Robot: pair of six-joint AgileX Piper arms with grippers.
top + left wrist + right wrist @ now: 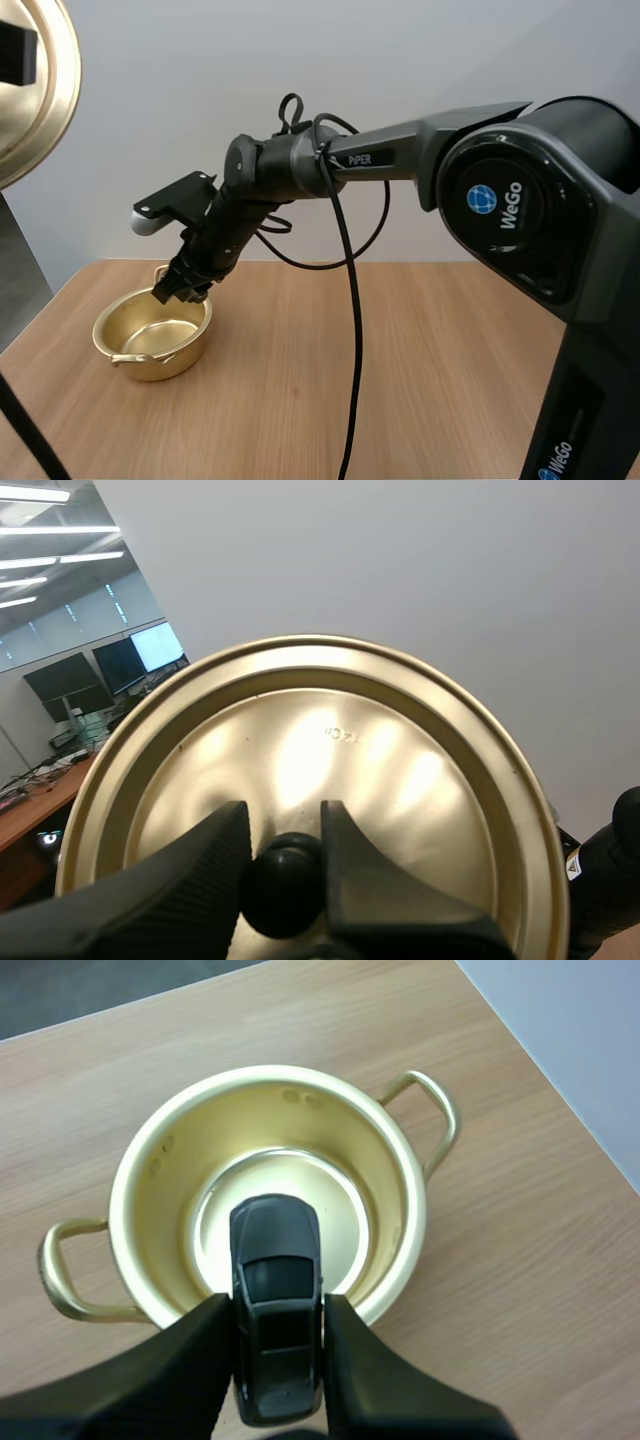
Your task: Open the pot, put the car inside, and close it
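- The right jaws pinch a dark toy car (pixel 277 1310) by its flanks, with its nose pointing across the open brass-coloured pot (pixel 270 1090). The car hangs above the near rim, partly over the bowl and not yet inside.
- The pot stands on the left part of the wooden bench (pixel 400 350). Both loop handles are free and nothing lies in it.
- The left jaws are clamped on the black knob (pixel 285 880) of the lid (pixel 330 750), holding it aloft, tilted on edge and well apart from the pot.
- Risk: the car's rear half looks to be over the rim. Let go here, it could strike the edge and tumble onto the bench, so it likely needs carrying further over the middle first.
- Risk: the pot looks light. If the jaws come down on its wall, they could shove or tip it.
- Risk: the knob is round and the grip narrow, so the lid may swing or slip.
- Risk: bringing the lid down before the right arm (pixel 300 165) clears could make the two collide, or seat the lid askew.
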